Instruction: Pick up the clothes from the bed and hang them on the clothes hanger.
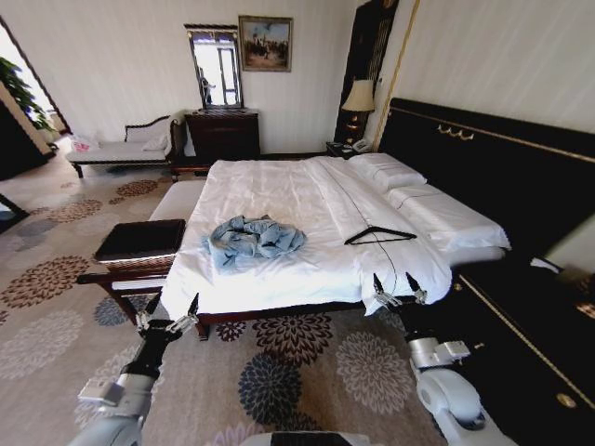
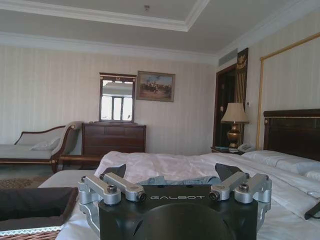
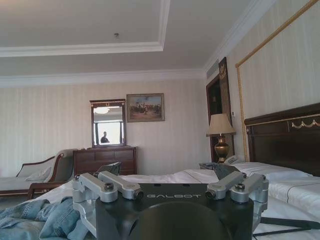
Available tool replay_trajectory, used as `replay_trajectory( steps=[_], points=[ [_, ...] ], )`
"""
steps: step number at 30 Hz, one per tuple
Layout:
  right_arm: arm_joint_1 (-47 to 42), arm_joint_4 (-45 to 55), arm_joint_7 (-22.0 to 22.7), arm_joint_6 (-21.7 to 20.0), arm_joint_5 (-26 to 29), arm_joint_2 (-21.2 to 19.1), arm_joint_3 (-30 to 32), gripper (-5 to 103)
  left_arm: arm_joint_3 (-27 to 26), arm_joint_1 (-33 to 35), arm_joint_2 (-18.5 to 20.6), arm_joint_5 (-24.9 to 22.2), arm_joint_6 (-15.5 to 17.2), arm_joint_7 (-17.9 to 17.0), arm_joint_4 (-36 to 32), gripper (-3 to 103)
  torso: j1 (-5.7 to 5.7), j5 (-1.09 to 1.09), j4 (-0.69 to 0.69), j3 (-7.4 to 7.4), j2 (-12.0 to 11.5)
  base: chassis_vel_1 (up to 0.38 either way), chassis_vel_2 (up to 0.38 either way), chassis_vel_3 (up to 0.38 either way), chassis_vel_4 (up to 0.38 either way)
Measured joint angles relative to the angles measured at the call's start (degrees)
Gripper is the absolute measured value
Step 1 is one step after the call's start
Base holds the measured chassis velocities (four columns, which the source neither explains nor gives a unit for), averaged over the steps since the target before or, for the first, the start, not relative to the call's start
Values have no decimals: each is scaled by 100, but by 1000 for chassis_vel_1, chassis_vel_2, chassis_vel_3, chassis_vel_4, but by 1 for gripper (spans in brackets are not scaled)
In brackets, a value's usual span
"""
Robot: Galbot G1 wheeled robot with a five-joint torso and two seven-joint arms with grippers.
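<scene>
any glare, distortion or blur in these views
Head view: wide-angle bending curves the tall black gold-trimmed headboard, and daylight blows out the upper left edge. Left wrist view: the mirror above the dark wooden dresser glares white; the black left claw body is dark. Right wrist view: the crumpled light-blue denim jacket looks soft up close.

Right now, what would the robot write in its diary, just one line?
phase: before pickup | jacket: crumpled on bed | hanger: flat on bed, beside jacket | left gripper: open, at bed's foot | right gripper: open, near hanger

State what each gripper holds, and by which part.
Nothing: left gripper and right gripper are open at the bed's side; crumpled light-blue denim jacket lies untouched.
</scene>
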Motion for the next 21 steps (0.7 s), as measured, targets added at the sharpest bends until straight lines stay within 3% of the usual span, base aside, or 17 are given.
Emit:
replay_trajectory(
  steps=[21],
  points=[
    [-20,-56,-93,26,-57,127,-41,100,8,-67,46,9,46,-7,52,100,-1,1,0,0,0,0,0,0,0]
  ],
)
